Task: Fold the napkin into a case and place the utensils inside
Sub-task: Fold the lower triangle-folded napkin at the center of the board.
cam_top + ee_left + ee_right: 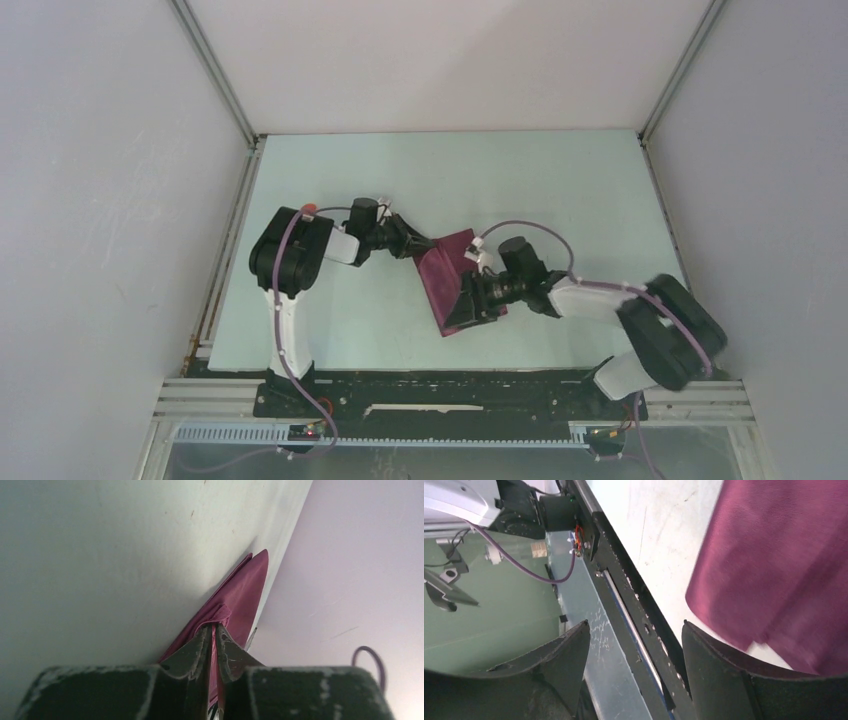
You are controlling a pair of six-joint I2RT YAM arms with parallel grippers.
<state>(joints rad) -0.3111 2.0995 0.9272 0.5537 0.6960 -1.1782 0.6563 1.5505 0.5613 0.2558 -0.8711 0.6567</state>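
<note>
Napkin [448, 275]: maroon cloth, lying flat near the middle of the table [350, 180], a little toward the near edge. It reads from above as a tilted oblong, long side running from far to near. Slight sheen. On the left wrist view it tapers away to a point with a second layer showing along its far edge, so it is folded at least once.

Left gripper [418, 244]: at the napkin's far-left corner, low on the table. Left wrist view shows the jaws drawn almost together with a puckered ridge of the cloth pinched between the fingertips [202, 640]; only a thin slit is left. The cloth bunches into a small fold right at the tips.

Right gripper [478, 296]: over the napkin's near-right part, covering it from above. Right wrist view shows the two fingers [569, 655] spread wide, nothing between them. The napkin sits up and to the right of them in that view, and its edge passes behind the right-hand finger. Whether that finger touches the cloth I cannot tell.

Beyond: the black frame rail [624, 595] along the table's near edge, and a purple cable [519, 565] looping by it.
</note>
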